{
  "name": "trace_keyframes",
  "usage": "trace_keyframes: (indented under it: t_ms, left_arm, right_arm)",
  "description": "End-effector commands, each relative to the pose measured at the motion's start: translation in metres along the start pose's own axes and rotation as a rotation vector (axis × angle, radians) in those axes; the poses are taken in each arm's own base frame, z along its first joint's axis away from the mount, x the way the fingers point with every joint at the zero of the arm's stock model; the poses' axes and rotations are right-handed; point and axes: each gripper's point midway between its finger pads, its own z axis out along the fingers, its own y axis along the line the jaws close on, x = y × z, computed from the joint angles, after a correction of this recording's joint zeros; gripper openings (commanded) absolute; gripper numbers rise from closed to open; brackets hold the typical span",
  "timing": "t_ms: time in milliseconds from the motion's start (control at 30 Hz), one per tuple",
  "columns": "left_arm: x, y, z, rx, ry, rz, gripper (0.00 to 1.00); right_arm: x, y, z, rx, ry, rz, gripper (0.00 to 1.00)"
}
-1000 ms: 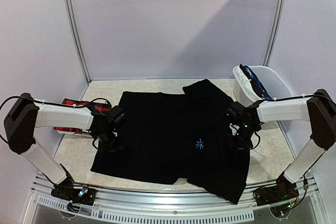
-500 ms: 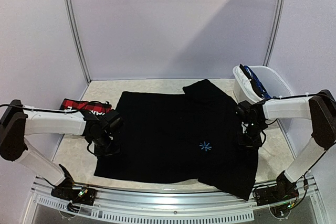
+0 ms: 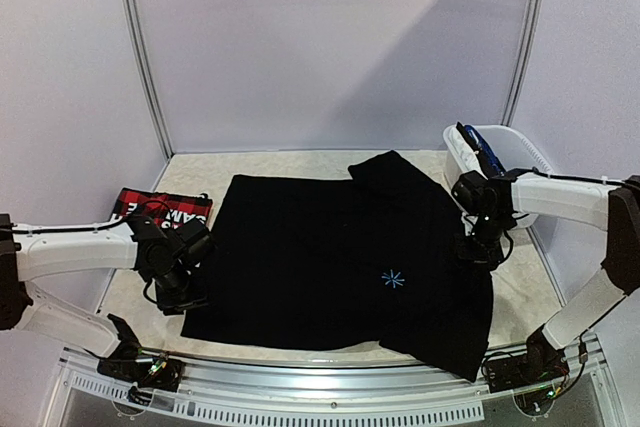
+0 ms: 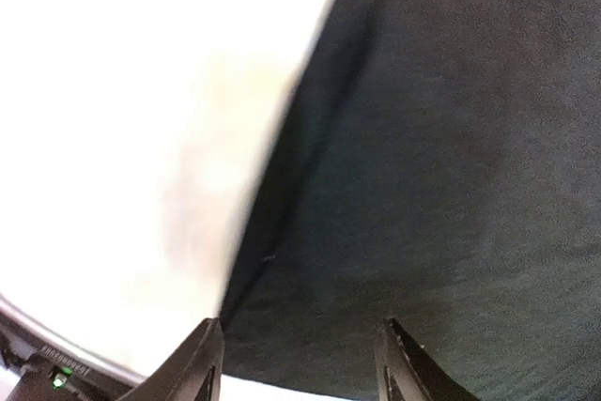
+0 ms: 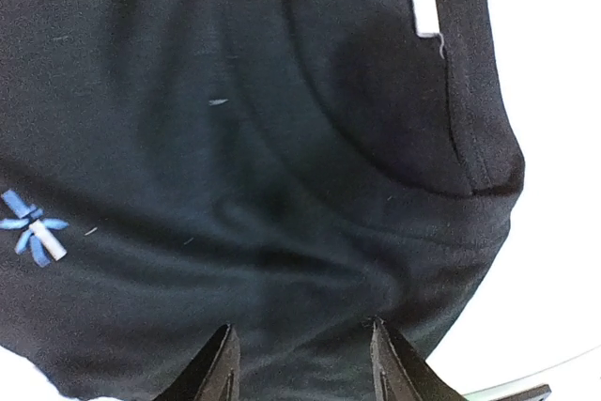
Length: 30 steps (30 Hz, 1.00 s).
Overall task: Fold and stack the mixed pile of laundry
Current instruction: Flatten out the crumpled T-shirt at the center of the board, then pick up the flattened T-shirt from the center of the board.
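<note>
A plain black garment (image 3: 330, 257) with a small blue logo (image 3: 393, 278) lies spread flat across the table. My left gripper (image 3: 183, 292) is at its left edge near the front corner. In the left wrist view this gripper (image 4: 300, 363) is open, jaws wide apart over the black cloth's edge (image 4: 282, 223). My right gripper (image 3: 482, 250) is at the garment's right edge. In the right wrist view it (image 5: 302, 363) is open just above wrinkled black cloth (image 5: 282, 185). A red-black plaid garment with white lettering (image 3: 165, 211) lies at the far left. A blue garment (image 3: 485, 159) hangs in the basket.
A white plastic basket (image 3: 520, 152) stands at the back right, close to my right arm. The table's front rail (image 3: 320, 382) runs below the garment's hem. Purple walls close off the back and sides.
Both grippers have moved outward, the left toward the left front, the right toward the right and back. The black garment now lies wider and flatter, its right side drawn out.
</note>
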Motion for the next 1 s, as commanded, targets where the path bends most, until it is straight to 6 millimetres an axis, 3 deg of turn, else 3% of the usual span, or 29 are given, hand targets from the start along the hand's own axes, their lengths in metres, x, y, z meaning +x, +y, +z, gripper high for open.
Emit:
trace_keyframes:
  t_ms: [0, 233, 567, 700, 967]
  left_arm:
    - [0.011, 0.028, 0.000, -0.092, 0.007, -0.073, 0.54]
    - [0.026, 0.041, 0.013, -0.110, 0.049, -0.147, 0.52]
    - [0.042, 0.038, 0.035, -0.047, 0.097, -0.212, 0.49]
    - [0.046, 0.042, 0.034, -0.051, 0.102, -0.224, 0.48]
    - [0.048, 0.045, 0.012, -0.058, 0.078, -0.212, 0.47]
  right_arm:
    - [0.010, 0.009, -0.024, -0.056, 0.004, -0.032, 0.50]
    - [0.022, 0.009, -0.035, -0.084, 0.017, -0.027, 0.51]
    - [0.025, 0.009, -0.034, -0.076, 0.044, -0.052, 0.51]
    - [0.027, 0.008, -0.034, -0.072, 0.055, -0.059, 0.52]
    - [0.030, 0.008, -0.031, -0.074, 0.068, -0.060, 0.52]
